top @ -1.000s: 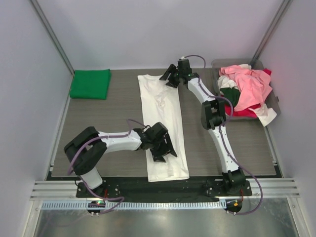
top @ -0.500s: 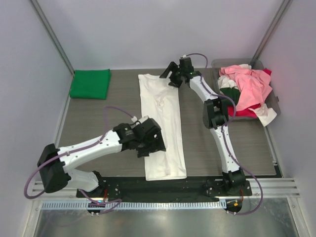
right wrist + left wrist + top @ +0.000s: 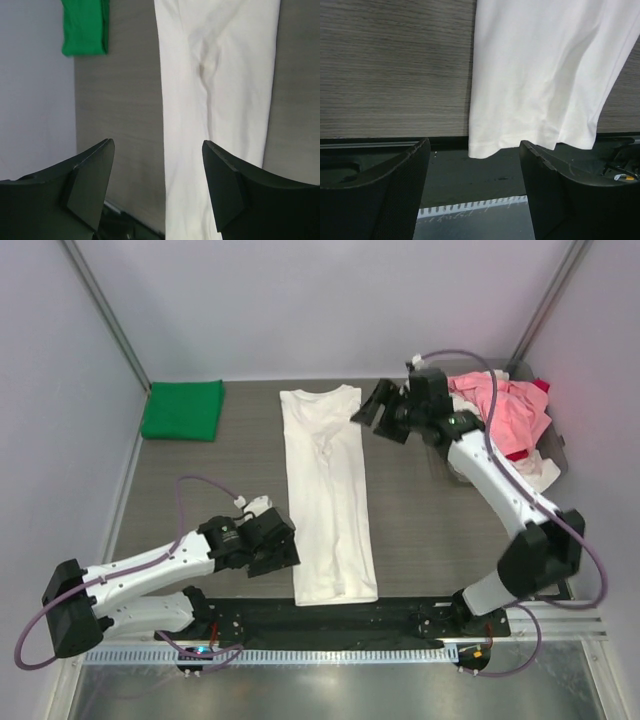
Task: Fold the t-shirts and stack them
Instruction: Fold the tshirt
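A white t-shirt (image 3: pixel 328 490), folded lengthwise into a long strip, lies down the middle of the table; its hem hangs over the front edge. It also shows in the left wrist view (image 3: pixel 545 75) and the right wrist view (image 3: pixel 220 100). A folded bright green t-shirt (image 3: pixel 183 409) lies at the back left and shows in the right wrist view (image 3: pixel 86 26). My left gripper (image 3: pixel 283 552) is open and empty, just left of the strip's near end. My right gripper (image 3: pixel 372 412) is open and empty, right of the shirt's collar end.
A grey tray (image 3: pixel 553 445) at the back right holds a heap of pink, red, white and dark green t-shirts (image 3: pixel 505 420). The black rail (image 3: pixel 330 615) runs along the table's front edge. Walls enclose the back and both sides.
My left gripper has come off the white shirt and drawn up and to the left. My right gripper has left the collar and moved right. The shirt lies flat.
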